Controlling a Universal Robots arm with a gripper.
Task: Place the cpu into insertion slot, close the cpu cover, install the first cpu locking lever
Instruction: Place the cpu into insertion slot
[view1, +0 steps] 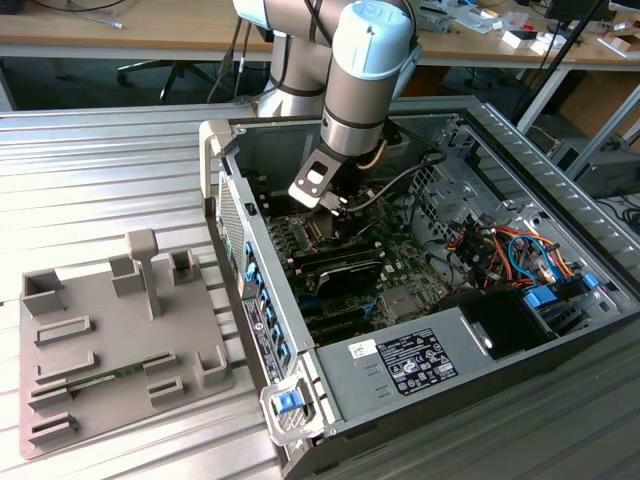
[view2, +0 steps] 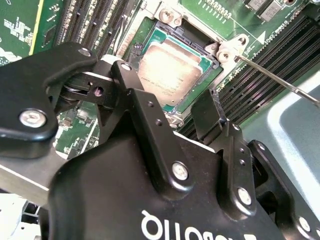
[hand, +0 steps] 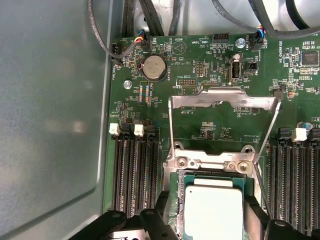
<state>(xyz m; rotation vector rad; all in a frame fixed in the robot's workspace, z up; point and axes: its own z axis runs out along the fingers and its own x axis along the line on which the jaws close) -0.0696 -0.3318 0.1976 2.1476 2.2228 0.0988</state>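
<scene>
Atop slatted metal bench (view1: 100, 150), inside the open computer case (view1: 565, 175): hangs low with claw (hand: 207, 204) spread, straddling the cpu (view2: 170, 67) seated flat in the insertion slot (view2: 192, 36), cpu cover (hand: 225, 97) raised open just beyond, memory slots (hand: 132, 170) flanking.

The cpu (view2: 170, 70) lies flat, silver face up, in the insertion slot (view2: 197, 37). The black claw (view2: 167, 90) hangs close over it, fingers (view2: 209, 111) spread apart. A thin metal lever (view2: 272, 78) slants across dark memory slots (view2: 270, 55).
</scene>
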